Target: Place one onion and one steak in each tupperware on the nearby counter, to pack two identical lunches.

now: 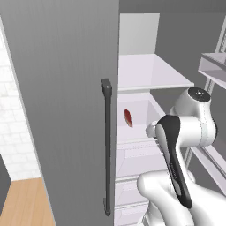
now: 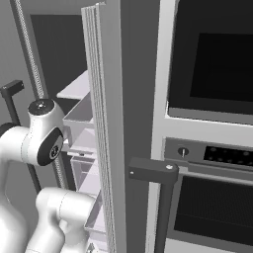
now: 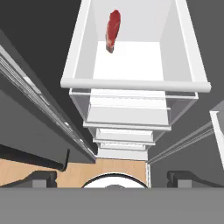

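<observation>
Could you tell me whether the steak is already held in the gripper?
No, the steak lies alone on the white fridge shelf, well ahead of the open gripper.

Pincer [image 3: 112,177] wide open, empty

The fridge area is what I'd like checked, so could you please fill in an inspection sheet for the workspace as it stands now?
Surface: white fridge shelf with raised side walls, bare apart from one item; more shelves and drawers stacked below it.
Job's things: one red steak at the back of that shelf, seemingly leaning on the rear wall. Onion and tupperware: nothing seen.
Clutter: nothing seen.
Gripper: gripper open, holding nothing, away from the steak.
Cables: nothing seen.
Surroundings: grey fridge door swung open, with a dark vertical handle; built-in oven beside the fridge; light wood floor below.
</observation>
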Available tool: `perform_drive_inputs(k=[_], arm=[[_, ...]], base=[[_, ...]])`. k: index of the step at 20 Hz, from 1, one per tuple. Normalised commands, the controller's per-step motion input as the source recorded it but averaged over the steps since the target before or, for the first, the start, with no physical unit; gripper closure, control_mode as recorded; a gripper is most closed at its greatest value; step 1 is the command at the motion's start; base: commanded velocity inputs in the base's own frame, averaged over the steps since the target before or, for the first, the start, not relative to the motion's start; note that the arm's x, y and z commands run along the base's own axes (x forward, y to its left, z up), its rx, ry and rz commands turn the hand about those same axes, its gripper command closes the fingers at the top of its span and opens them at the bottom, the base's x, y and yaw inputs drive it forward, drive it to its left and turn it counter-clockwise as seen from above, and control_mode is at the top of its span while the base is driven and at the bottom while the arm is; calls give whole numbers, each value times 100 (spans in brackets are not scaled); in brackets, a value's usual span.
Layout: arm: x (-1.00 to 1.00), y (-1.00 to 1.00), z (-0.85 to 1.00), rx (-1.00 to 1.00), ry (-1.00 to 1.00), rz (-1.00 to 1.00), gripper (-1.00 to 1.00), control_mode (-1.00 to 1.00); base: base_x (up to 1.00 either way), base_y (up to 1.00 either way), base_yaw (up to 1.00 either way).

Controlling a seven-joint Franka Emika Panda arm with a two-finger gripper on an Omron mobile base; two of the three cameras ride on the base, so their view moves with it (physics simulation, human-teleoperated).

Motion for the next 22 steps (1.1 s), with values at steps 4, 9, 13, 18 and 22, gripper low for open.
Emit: perform_drive_inputs(k=[4, 9, 13, 18, 22], arm=[[78, -7, -47, 0, -1, 3, -100, -100], [77, 0, -43, 0, 0, 10, -100, -100], [73, 0, -25, 0, 0, 11, -100, -100], [79, 0, -16, 1, 1, 6, -100, -100], [82, 2, -16, 0, 2, 2, -100, -100]], base=[[0, 0, 0], [0, 0, 0], [0, 0, 0], [0, 0, 0], [0, 0, 0]])
